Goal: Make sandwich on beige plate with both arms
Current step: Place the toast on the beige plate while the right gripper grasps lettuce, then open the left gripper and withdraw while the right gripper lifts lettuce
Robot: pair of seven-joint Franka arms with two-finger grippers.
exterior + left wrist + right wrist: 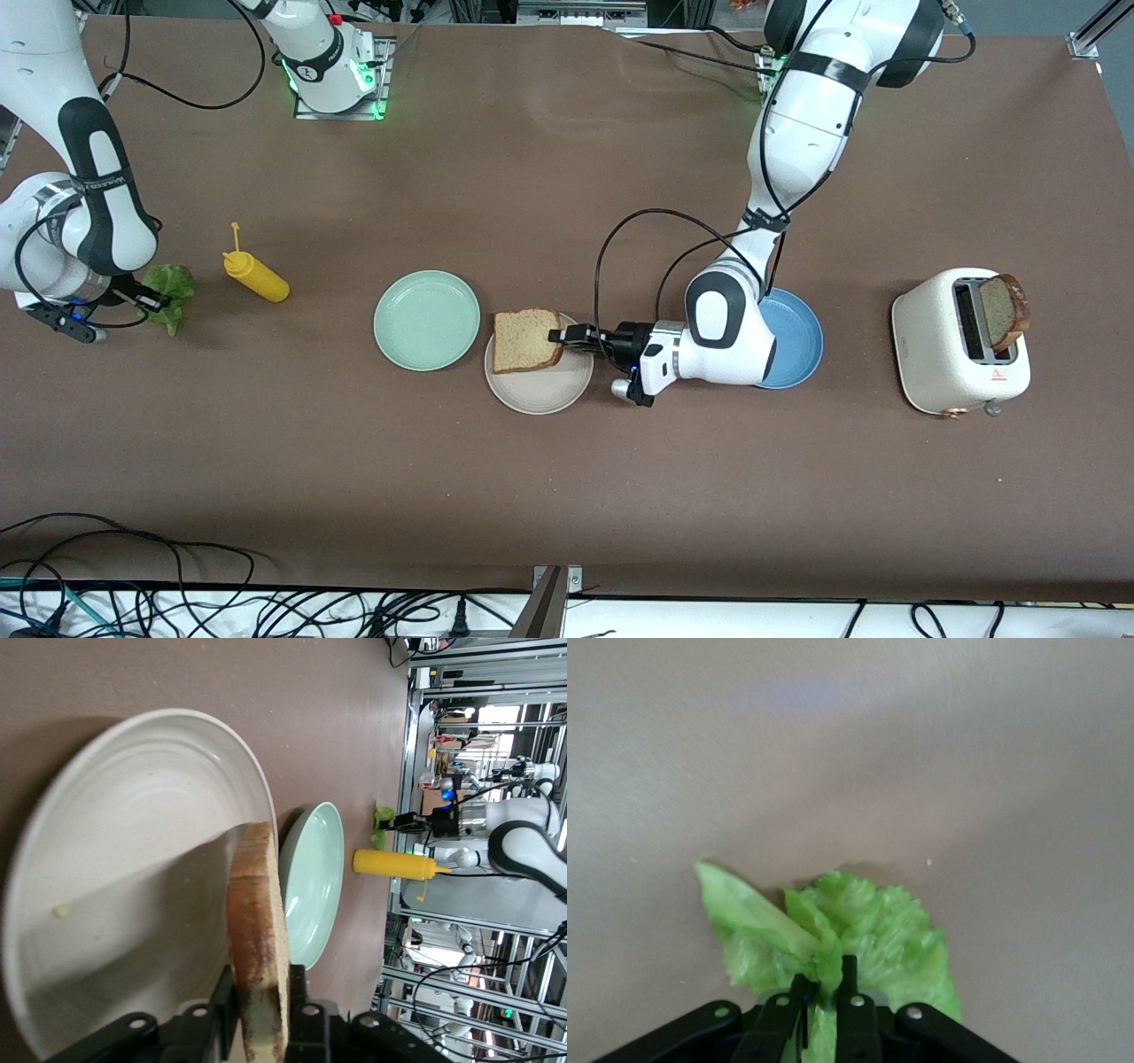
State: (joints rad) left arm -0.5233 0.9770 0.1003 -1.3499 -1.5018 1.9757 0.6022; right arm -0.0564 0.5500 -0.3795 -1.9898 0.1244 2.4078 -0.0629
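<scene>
Beige plate [540,390] has bread slice [526,339], left gripper [562,336] pinching it | right gripper [152,301] nipping lettuce [173,292] | stacking left

A tan, brown-crusted bread slice [526,339] is held tilted over the round beige plate [540,390] — ruffled green lettuce [173,292] lies well apart.

The round beige plate [115,859] has a smooth, glazed, ceramic-looking surface with faint concentric rings. The square tan bread slice [526,339] appears porous and matt. The brown table covering [567,496] appears matt, felt-like. The white toaster [961,346] casing is smooth, semi-gloss.
</scene>
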